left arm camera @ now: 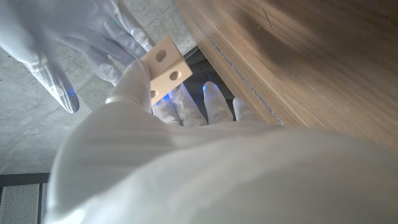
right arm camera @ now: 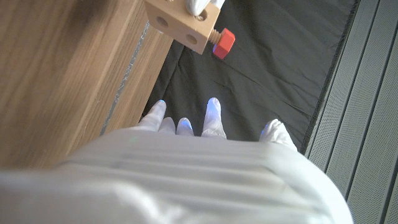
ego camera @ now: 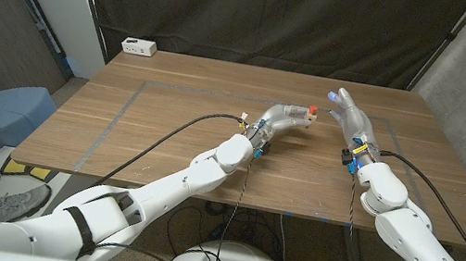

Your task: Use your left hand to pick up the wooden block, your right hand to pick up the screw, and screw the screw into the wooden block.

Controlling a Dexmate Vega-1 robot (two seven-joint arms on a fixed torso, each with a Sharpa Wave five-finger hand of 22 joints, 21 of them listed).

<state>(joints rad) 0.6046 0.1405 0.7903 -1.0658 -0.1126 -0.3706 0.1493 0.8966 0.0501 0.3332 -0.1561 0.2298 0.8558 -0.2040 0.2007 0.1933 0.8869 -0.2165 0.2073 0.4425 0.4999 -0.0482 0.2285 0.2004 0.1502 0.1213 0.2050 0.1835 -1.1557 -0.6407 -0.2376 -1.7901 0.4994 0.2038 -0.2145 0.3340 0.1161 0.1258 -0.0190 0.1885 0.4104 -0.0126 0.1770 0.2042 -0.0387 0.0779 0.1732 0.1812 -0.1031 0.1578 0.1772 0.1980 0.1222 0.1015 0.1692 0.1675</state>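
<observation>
Above the middle of the desk [ego camera: 167, 130], the left hand [ego camera: 283, 120] grips the wooden block [right arm camera: 183, 22] and holds it lifted off the surface, with the left arm stretched forward from the lower left. From one face of the block, the red-headed screw [right arm camera: 221, 43] sticks out. Just beside it, the right hand [ego camera: 352, 119] is raised, holds nothing, and its fingers are spread apart, pointing away from the robot. Near the far left corner lies a white power strip [ego camera: 138, 46].
</observation>
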